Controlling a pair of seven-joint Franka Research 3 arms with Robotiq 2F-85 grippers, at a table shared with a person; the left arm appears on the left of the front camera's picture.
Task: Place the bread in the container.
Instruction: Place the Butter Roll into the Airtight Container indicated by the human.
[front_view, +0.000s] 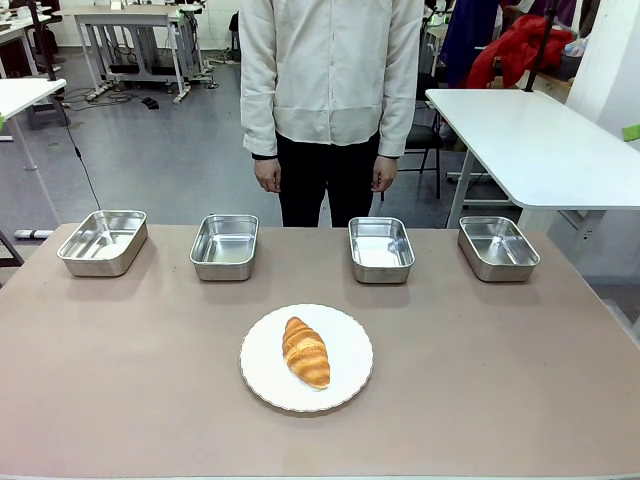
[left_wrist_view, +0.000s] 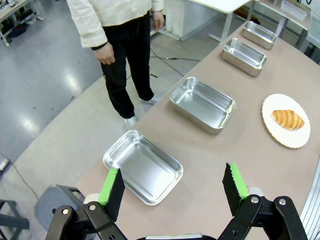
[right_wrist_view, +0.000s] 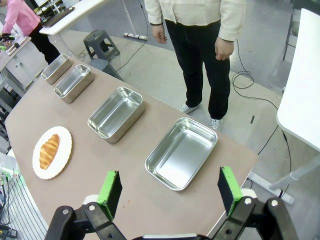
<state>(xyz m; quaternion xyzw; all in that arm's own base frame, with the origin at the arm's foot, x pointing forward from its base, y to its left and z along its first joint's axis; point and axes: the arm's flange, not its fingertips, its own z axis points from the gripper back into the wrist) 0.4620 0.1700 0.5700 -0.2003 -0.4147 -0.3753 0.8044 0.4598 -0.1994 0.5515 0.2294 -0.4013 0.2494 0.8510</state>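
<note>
Plainly, the bread (front_view: 306, 352) lay untouched on the round white plate (front_view: 346, 386) near the middle of the table (front_view: 110, 380), its long axis running roughly away from the robot and a little aslant. Beyond it, a row of four steel trays (front_view: 222, 270) stood along the far edge, all empty; which one was meant as the container could not be told. The person stood behind them with both hands (front_view: 268, 176) hanging down.

The left gripper (left_wrist_view: 171, 176) hung high over its end of the table, fingers spread wide with nothing between the green pads (left_wrist_view: 108, 192). The right gripper (right_wrist_view: 169, 175) hung likewise above the other end, also spread and empty.

By the look of it, the bread was light, flaky and easily crushed, with a ridged crust that should give the pads some grip rather than slip. The best hold was probably across its thick middle, jaws closing gently on the two long sides, since the tapered ends would likely break or let it pivot. The plate's shallow rim should not hinder a grasp from above
</note>
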